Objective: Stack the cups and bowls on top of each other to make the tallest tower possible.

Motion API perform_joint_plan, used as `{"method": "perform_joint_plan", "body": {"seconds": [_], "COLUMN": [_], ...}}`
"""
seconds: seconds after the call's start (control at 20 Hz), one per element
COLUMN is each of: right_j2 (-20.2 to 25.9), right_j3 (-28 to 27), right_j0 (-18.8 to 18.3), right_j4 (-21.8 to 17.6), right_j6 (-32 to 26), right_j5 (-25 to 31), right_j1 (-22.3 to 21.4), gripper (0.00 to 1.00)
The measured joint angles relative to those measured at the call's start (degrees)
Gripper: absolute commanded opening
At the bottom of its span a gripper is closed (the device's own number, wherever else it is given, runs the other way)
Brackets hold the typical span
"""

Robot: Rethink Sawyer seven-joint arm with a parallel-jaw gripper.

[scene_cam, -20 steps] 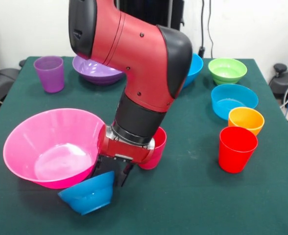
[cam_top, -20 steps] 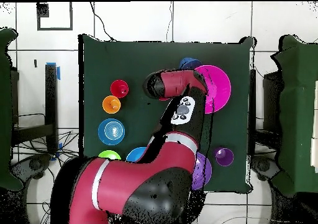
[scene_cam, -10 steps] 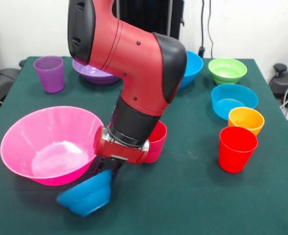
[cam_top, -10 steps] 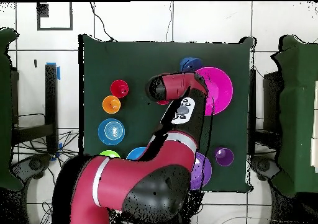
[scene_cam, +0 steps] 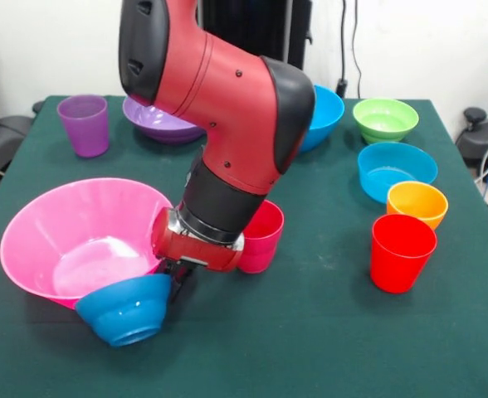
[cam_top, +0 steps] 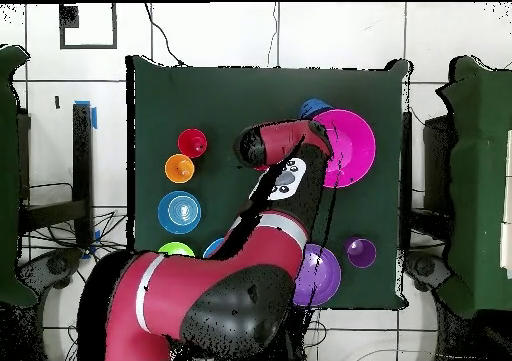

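Observation:
My gripper (scene_cam: 174, 282) is shut on the rim of the small dark blue bowl (scene_cam: 125, 308), which hangs tilted with its base toward the camera, against the front of the huge pink bowl (scene_cam: 70, 236). The magenta cup (scene_cam: 262, 236) stands upright just behind my wrist. In the overhead view the dark blue bowl (cam_top: 313, 108) shows at the pink bowl's (cam_top: 352, 147) edge, and the arm hides the gripper. The red cup (scene_cam: 402, 253) and orange cup (scene_cam: 417, 203) stand at the right, and the purple cup (scene_cam: 85, 124) at the far left.
The cyan bowl (scene_cam: 396, 168) and green bowl (scene_cam: 384, 118) line the right side. The large blue bowl (scene_cam: 325, 116) and large purple bowl (scene_cam: 155, 122) sit at the far edge, partly behind the arm. Cables hang off the table's right side.
The gripper has carried the small dark blue bowl to the left and slightly up, so it now sits against the pink bowl's front. The pink bowl has shifted a little to the left.

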Motion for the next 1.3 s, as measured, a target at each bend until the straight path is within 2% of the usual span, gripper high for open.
{"method": "perform_joint_plan", "body": {"seconds": [0.6, 1.0, 1.3], "right_j2": [-3.29, -4.13, -3.57], "right_j3": [-0.46, -1.23, -4.06], "right_j0": [2.99, 3.77, 3.42], "right_j4": [-0.24, -2.41, -4.13], "right_j6": [0.0, 0.0, 0.0], "right_j5": [0.01, 0.02, 0.02], "right_j1": [-0.21, -2.63, -5.43], "gripper": [0.0, 0.0, 0.0]}}
